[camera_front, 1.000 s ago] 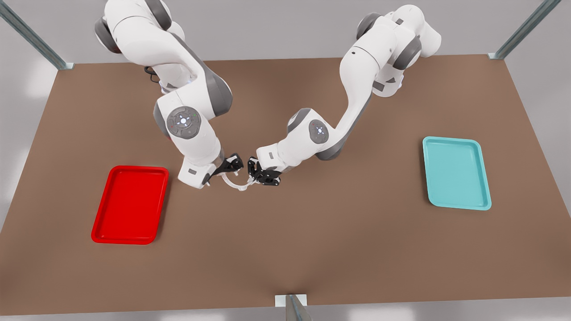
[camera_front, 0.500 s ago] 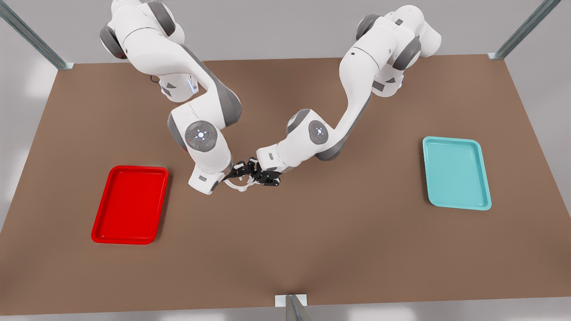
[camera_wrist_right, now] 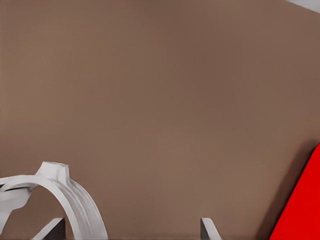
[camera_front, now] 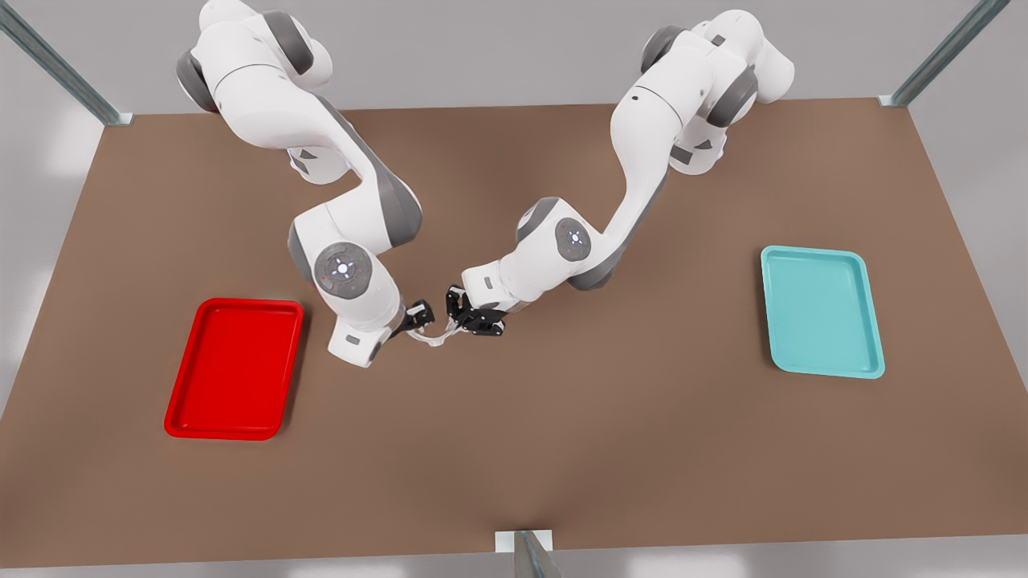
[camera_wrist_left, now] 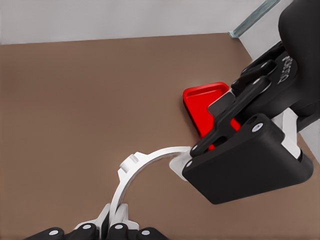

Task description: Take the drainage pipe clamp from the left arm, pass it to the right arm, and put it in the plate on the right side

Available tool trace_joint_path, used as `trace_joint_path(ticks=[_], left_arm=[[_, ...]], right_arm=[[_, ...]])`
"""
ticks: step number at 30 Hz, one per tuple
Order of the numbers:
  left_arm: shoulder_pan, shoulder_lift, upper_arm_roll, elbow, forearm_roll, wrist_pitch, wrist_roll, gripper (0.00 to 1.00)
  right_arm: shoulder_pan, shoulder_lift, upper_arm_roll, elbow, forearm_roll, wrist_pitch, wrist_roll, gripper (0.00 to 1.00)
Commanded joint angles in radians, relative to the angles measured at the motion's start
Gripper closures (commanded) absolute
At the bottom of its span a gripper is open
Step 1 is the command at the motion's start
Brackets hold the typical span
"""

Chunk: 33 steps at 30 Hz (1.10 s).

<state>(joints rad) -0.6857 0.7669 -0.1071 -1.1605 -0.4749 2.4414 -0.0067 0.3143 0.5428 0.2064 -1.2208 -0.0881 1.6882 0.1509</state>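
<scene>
Swinging back a little toward the front view's left since half a second ago, the right arm's wrist now sits lower, its gripper (camera_front: 419, 313) at one end of the clamp (camera_front: 434, 335). Its fingers (camera_wrist_right: 207, 227) are spread, the white strap close beside one of them. The left gripper (camera_front: 456, 311) pinches the clamp's other end, fingers (camera_wrist_left: 125, 231) pressed onto the tab. The clamp spans the two grippers over the middle of the counter (camera_front: 514, 449), well apart from the red plate (camera_front: 233, 369) at the front view's left.
</scene>
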Motion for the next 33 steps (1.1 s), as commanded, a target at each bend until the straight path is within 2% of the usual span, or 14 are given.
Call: trace_joint_path(ticks=[1,3,5,7,8,9,12,13,14,21,26,29,31,33], left_arm=[[0.000,-0.001,0.000,-0.001,-0.005,-0.001,0.017,0.79],[0.000,-0.001,0.000,-0.001,-0.005,-0.001,0.017,0.79],[0.000,-0.001,0.000,0.001,-0.005,-0.001,0.017,0.79],[0.000,-0.001,0.000,0.001,-0.005,-0.001,0.017,0.79],[0.000,-0.001,0.000,-0.001,-0.005,-0.001,0.017,0.79],[0.000,-0.001,-0.002,0.001,-0.007,-0.001,0.016,0.79],[0.000,-0.001,-0.002,0.001,-0.007,-0.001,0.016,0.79],[0.000,0.000,-0.002,0.001,-0.016,-0.001,0.010,0.05],[0.000,-0.001,-0.002,0.001,-0.056,-0.001,0.007,0.00],[0.005,-0.009,0.003,-0.001,-0.051,-0.015,0.007,0.00],[0.092,-0.092,0.007,-0.001,-0.004,-0.280,0.017,0.00],[0.267,-0.166,0.007,-0.001,0.065,-0.548,0.068,0.00],[0.451,-0.199,0.012,0.002,0.142,-0.789,0.070,0.00],[0.578,-0.233,0.015,0.004,0.454,-0.858,0.077,0.00]], right_arm=[[0.000,-0.001,0.001,-0.002,0.001,-0.009,-0.100,0.01],[0.002,0.000,0.002,-0.002,0.001,-0.009,-0.100,0.25],[0.002,0.000,0.004,-0.002,0.001,-0.009,-0.100,0.40],[0.005,0.000,0.004,-0.003,0.001,-0.009,-0.100,0.49],[0.005,0.000,0.004,-0.003,0.001,-0.009,-0.100,0.57],[0.005,0.000,0.004,-0.003,0.001,-0.007,-0.100,0.77],[0.006,0.000,0.005,-0.003,0.001,-0.007,-0.097,0.79],[0.005,0.000,0.005,-0.003,0.001,-0.007,-0.096,0.79],[0.006,0.000,0.005,-0.003,0.001,-0.007,-0.096,0.79],[0.006,0.000,0.005,-0.003,0.001,-0.007,-0.091,0.79],[0.009,0.003,0.005,-0.052,-0.065,0.016,-0.085,0.79],[-0.027,-0.014,0.005,-0.114,-0.093,0.037,-0.085,0.79],[-0.095,-0.017,0.013,-0.137,-0.079,0.039,-0.085,0.79],[-0.191,-0.017,0.013,-0.167,0.056,0.011,-0.097,0.79]])
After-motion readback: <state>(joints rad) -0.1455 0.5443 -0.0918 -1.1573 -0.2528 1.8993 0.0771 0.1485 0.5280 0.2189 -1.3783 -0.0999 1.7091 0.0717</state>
